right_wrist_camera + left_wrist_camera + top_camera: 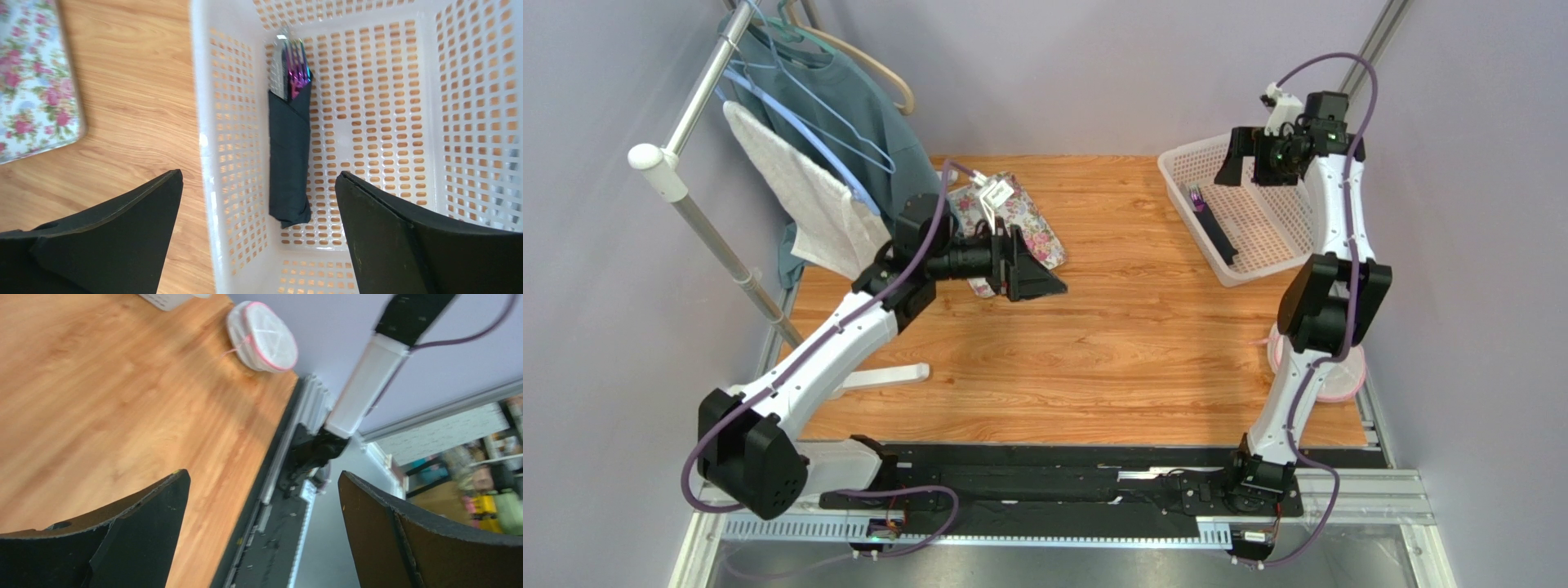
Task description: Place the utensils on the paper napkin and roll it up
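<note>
The black paper napkin (288,159) is rolled into a slim bundle and lies in the white perforated basket (205,153). The purple fork (296,67) and the pale grey knife (281,58) stick out of its far end. In the top view the roll (1216,233) lies along the basket's (1171,172) left side. My right gripper (1249,159) hovers above the basket, open and empty (258,177), with the roll's near end between its fingers in view. My left gripper (1048,284) is open and empty (261,478), held over the table beside the floral tray.
The pink-flowered tray (1032,227) lies at the back centre of the wooden table and shows in the right wrist view (34,79). A clothes rack (683,147) with a white towel (817,208) and hangers stands at the left. A pink-rimmed white round object (1326,374) sits by the right arm.
</note>
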Action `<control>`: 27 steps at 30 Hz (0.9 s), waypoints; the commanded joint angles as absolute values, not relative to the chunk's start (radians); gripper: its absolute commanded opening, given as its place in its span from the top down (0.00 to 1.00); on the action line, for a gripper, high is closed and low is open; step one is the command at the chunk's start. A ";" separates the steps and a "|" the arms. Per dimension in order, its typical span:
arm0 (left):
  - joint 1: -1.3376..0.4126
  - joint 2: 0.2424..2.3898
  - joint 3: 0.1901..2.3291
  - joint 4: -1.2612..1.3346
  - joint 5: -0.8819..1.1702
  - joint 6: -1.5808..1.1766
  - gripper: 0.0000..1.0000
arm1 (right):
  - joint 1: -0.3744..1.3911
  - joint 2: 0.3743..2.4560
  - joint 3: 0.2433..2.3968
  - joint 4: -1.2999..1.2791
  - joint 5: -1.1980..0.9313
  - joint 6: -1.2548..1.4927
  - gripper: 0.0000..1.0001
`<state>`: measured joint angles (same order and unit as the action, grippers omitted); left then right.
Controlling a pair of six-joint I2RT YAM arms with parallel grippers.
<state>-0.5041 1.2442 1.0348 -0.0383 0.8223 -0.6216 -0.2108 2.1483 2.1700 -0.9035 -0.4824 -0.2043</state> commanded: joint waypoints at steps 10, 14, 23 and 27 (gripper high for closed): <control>-0.420 1.454 1.643 -0.896 0.476 -0.052 0.01 | -0.146 1.605 1.698 -0.977 -0.661 -0.213 0.00; -0.417 1.387 1.548 -0.911 0.400 -0.018 0.01 | -0.104 1.433 1.410 -0.934 -0.629 -0.250 0.00; -0.413 1.157 1.243 -0.897 0.391 0.038 0.01 | -0.038 1.204 1.083 -0.862 -0.545 -0.313 0.00; -0.405 1.132 1.213 -0.897 0.339 0.043 0.01 | -0.035 1.166 1.039 -0.850 -0.531 -0.296 0.00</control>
<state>-0.4160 1.1580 1.2289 -0.9073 0.3946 0.0093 -0.0410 1.2201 1.0588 -0.9188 -0.5587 -0.2825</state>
